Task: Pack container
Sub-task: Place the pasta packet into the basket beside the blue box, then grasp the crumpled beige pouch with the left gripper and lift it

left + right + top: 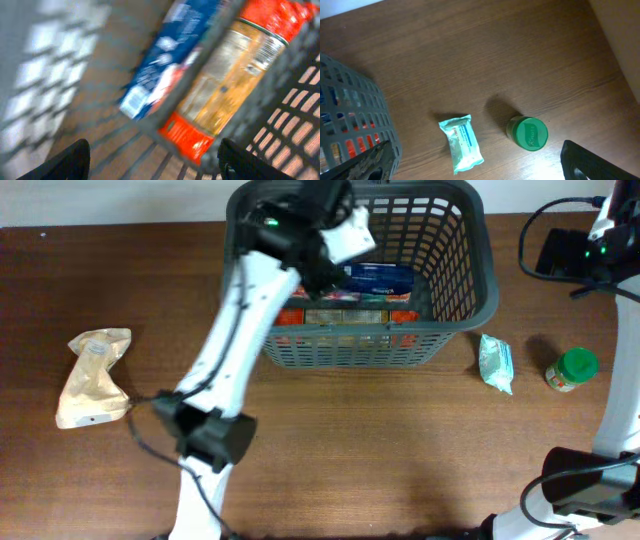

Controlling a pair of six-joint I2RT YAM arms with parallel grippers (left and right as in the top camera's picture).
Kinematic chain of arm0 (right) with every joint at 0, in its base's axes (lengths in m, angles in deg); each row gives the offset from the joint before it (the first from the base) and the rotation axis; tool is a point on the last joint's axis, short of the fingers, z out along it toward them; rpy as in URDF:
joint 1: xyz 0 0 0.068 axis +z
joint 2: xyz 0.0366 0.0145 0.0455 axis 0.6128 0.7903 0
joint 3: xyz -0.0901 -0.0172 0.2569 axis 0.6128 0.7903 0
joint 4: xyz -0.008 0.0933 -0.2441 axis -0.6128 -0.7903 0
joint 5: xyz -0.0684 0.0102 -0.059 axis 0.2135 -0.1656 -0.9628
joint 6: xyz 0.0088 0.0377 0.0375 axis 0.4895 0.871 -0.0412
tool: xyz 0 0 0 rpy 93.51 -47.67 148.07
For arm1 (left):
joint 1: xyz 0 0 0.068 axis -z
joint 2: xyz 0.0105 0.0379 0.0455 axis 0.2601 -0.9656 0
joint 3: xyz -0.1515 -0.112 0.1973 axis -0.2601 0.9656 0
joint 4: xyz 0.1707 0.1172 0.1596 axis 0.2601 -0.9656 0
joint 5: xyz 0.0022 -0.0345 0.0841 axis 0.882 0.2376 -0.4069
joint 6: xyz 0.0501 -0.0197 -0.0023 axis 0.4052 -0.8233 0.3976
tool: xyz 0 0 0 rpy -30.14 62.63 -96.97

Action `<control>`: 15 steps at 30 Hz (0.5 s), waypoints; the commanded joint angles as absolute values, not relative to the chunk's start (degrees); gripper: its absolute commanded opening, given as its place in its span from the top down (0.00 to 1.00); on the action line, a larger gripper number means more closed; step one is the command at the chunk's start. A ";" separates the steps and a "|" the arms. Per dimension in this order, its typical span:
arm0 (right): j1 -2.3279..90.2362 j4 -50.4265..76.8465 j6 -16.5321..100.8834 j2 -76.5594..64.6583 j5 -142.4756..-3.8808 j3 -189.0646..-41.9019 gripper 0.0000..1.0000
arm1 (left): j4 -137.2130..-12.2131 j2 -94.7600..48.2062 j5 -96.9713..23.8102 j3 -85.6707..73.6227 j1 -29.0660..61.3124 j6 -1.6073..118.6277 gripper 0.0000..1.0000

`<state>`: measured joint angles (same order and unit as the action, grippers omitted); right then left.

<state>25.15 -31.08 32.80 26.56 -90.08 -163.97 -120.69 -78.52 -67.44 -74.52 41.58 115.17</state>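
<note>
The container, a dark grey slotted basket, stands at the back centre of the table. My left gripper is above it. In the blurred left wrist view that gripper is open, its dark fingers wide apart with nothing between them. Below it lie a blue pack and a red and yellow pack on the basket floor. My right gripper hangs open above the table to the right of the basket, over a pale green wipes pack and a green-lidded jar.
A crumpled beige bag lies on the wooden table at the far left. The wipes pack and the jar sit right of the basket. Black cables and a device are at the back right.
</note>
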 commanded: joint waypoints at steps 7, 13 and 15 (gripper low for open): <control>25.39 -30.89 32.97 26.56 -92.45 -164.41 0.01 | -127.55 -63.77 -65.76 -75.11 19.48 99.39 0.28; 23.75 -32.61 33.06 26.56 -94.83 -164.41 0.01 | -129.65 -63.81 -55.29 -62.48 3.17 99.04 0.28; 21.91 -33.27 33.21 26.56 -94.04 -164.41 0.01 | -128.51 -63.92 -54.02 -57.08 0.20 99.07 0.28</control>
<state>24.56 -32.63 32.82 26.56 -92.73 -163.97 -128.99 -62.43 -59.79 -64.82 4.53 100.84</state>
